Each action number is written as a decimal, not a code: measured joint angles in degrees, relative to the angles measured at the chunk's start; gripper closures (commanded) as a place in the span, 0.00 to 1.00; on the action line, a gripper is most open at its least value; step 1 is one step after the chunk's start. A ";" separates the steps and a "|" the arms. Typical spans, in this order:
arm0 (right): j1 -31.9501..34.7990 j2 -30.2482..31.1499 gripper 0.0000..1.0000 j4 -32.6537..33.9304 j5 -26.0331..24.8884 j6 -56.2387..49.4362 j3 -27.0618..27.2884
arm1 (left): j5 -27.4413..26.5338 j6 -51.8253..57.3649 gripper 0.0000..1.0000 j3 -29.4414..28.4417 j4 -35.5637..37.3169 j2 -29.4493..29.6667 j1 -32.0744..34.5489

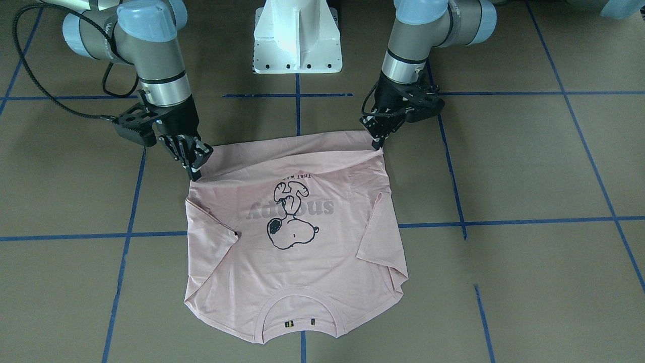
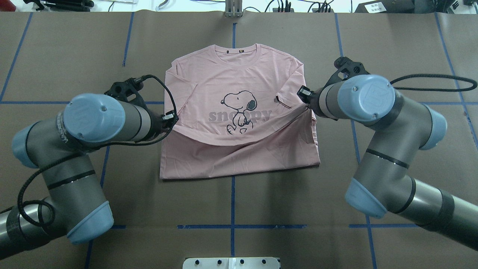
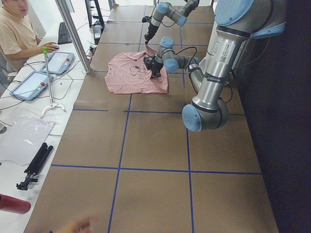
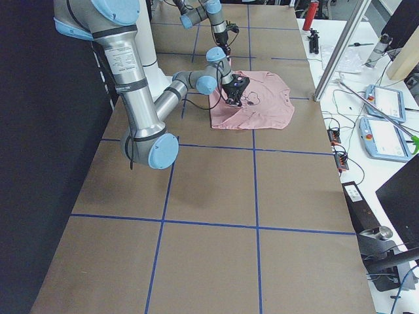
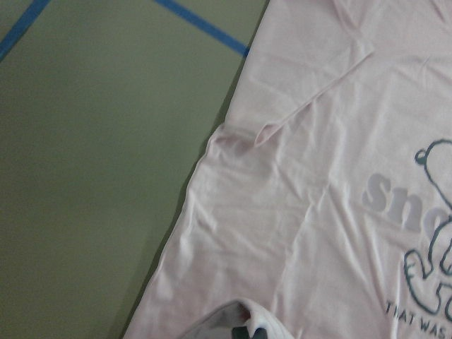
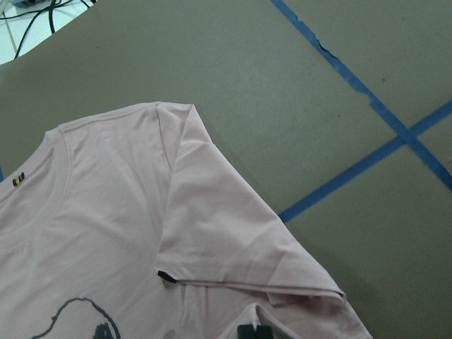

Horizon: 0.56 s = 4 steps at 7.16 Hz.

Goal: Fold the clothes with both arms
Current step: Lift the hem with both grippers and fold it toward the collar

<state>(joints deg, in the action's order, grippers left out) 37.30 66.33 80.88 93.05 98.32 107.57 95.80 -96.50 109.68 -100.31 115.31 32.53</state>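
Pinches one hem corner of the pale pink T-shirt (image 1: 302, 262) in the left gripper (image 1: 376, 144), jaws closed tight on the cloth and lifted clear of the table (image 1: 529, 161). Clamps the opposite hem corner the same way in the right gripper (image 1: 195, 173). Shows, at the bottom edge of each wrist view, a bunched scrap of pink fabric against dark finger parts. Holds the hem (image 2: 239, 145) raised between the two grippers, sagging in a shallow curve above the shirt's lower half, with the small line of lettering (image 1: 297, 176) just beside that edge and the Snoopy cartoon (image 1: 289, 217) and grey "snoopy" word (image 1: 322, 207) in plain sight. Finds the rest of the garment flat on the brown table near its middle, print up, collar (image 1: 297, 302) pointing away from the robot toward the operators' side. Has both short sleeves lying in against the body, the one on the robot's right carrying a small black tag (image 1: 236, 233). Reaches in with the left arm (image 2: 74, 149) and the right arm (image 2: 377, 149) from either flank, wrists bent down over the corners. Takes in, further out, blue tape lines (image 1: 529, 93) gridding the tabletop, the white pedestal base (image 1: 297, 40) between the arms, and, in the exterior left view, a seated person (image 3: 17, 34) at a side bench beside two tablets (image 3: 58, 62).
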 measured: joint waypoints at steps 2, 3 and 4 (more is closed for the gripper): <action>4.62 -1.50 1.00 1.78 4.52 -2.88 -0.55 | 0.30 1.19 1.00 0.22 0.17 1.62 3.04; 6.25 -1.69 1.00 2.07 5.67 -4.09 -0.68 | 0.36 1.30 1.00 0.61 0.22 1.93 4.04; 7.51 -2.31 1.00 2.12 6.21 -5.54 -1.31 | 0.35 1.38 1.00 0.56 0.18 2.06 4.83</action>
<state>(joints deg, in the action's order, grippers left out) 44.81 64.02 83.00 99.26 92.77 106.26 96.15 -95.12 110.24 -100.13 117.36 37.35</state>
